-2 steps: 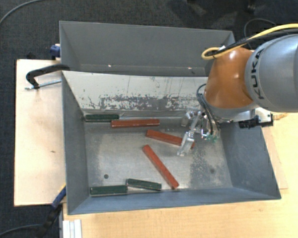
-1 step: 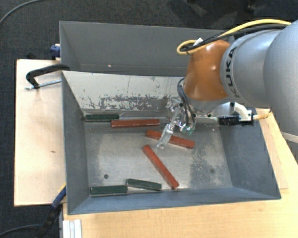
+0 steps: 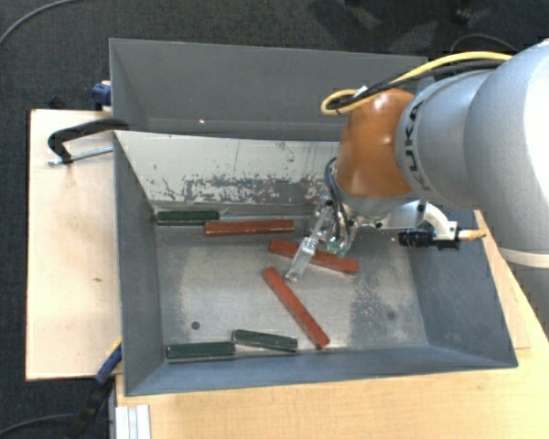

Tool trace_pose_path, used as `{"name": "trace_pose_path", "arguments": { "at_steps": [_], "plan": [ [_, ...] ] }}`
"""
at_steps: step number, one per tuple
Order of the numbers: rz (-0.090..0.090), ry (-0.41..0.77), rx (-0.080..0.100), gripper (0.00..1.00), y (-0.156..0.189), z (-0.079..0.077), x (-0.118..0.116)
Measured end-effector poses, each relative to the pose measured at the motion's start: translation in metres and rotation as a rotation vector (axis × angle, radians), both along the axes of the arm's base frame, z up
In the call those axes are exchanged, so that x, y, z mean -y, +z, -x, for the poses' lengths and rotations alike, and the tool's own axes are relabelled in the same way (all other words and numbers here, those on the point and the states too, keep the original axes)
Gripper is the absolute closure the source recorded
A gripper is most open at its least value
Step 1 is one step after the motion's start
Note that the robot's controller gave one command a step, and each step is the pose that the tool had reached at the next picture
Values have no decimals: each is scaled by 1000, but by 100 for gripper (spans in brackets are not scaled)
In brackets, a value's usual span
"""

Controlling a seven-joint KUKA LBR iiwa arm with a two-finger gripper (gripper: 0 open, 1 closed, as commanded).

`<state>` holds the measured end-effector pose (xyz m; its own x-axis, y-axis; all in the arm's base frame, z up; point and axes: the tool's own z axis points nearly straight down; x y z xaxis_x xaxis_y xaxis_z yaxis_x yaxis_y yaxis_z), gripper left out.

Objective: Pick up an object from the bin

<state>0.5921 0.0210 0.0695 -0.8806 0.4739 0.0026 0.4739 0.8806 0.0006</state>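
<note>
Hanging over the middle of the grey metal bin [image 3: 256, 90], the two-finger gripper [image 3: 316, 245] sits above a short red-brown flat stick [image 3: 344, 264], likely favoured for lying clear of walls; clenched or released, can't tell.

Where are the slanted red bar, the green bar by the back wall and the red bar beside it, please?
slanted red bar [image 3: 296, 307]: camera view, middle of its length.
green bar by the back wall [image 3: 187, 216]: camera view, its middle.
red bar beside it [image 3: 249, 228]: camera view, its middle.
</note>
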Motion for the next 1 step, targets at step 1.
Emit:
{"name": "trace_pose_path", "arguments": {
  "at_steps": [1],
  "plan": [
    [1, 2, 2, 0, 1, -1, -1]
  ]
}}
